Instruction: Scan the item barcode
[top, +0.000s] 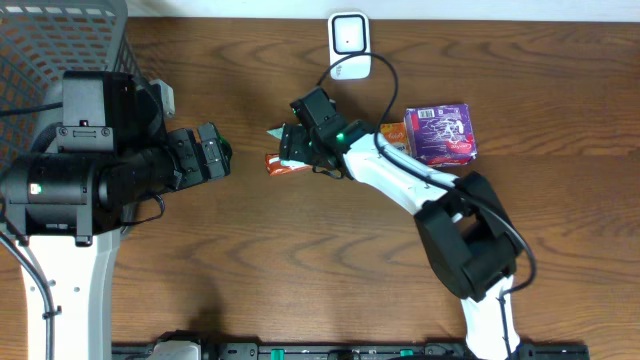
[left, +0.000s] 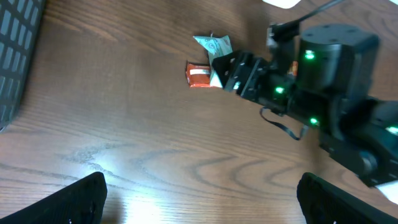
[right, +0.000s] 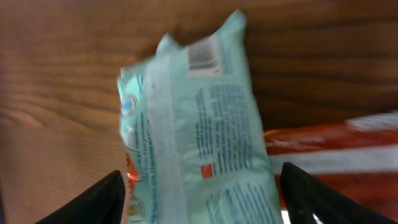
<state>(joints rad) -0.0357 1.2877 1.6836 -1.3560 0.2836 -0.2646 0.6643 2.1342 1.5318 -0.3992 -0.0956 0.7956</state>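
Overhead: straight down on table (top: 300, 270). Left wrist: oblique, mid-range. Right wrist: close on mint packet (right: 199, 124), shared by all.

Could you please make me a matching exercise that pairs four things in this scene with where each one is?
Things:
1. basket
2. scanner
3. purple box
4. green packet

Places:
A. between the fingers of the right gripper
B. top left corner of the overhead view
C. just right of the right arm
D. top middle of the overhead view

Pairs: 1-B; 2-D; 3-C; 4-A
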